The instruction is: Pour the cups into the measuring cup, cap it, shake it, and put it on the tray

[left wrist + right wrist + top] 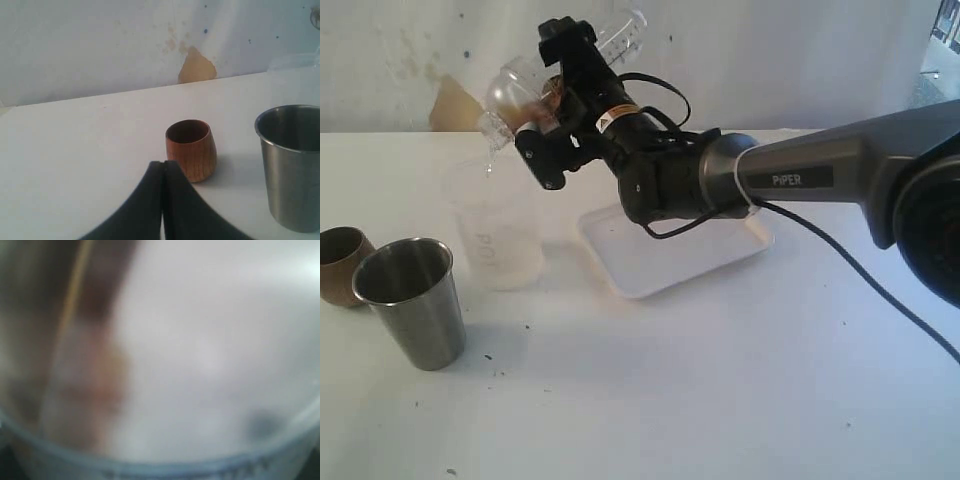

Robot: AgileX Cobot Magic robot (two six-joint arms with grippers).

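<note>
The left gripper (163,166), its black fingers pressed together with nothing between them, is held well above the white table (670,390) just short of the small brown cup (340,262), which stands upright at the far left. Just beside it stands the steel tumbler (412,300), also upright, its mouth open. Behind and to the right of the tumbler stands the frosted plastic cup (500,235), grey lettering faint on its wall. Above that cup, well clear of the table, the right gripper (558,100) clamps the clear measuring cup (516,88) across its middle, holding it tipped nearly on its side, the wide end down and to the left, the narrow base up and to the right; a brownish tint shows inside near the wide end. The right wrist view is filled by the cup's blurred wall. The white tray (695,258) lies on the table below the dark arm (800,180), marked PiPER, which reaches in from the right.
</note>
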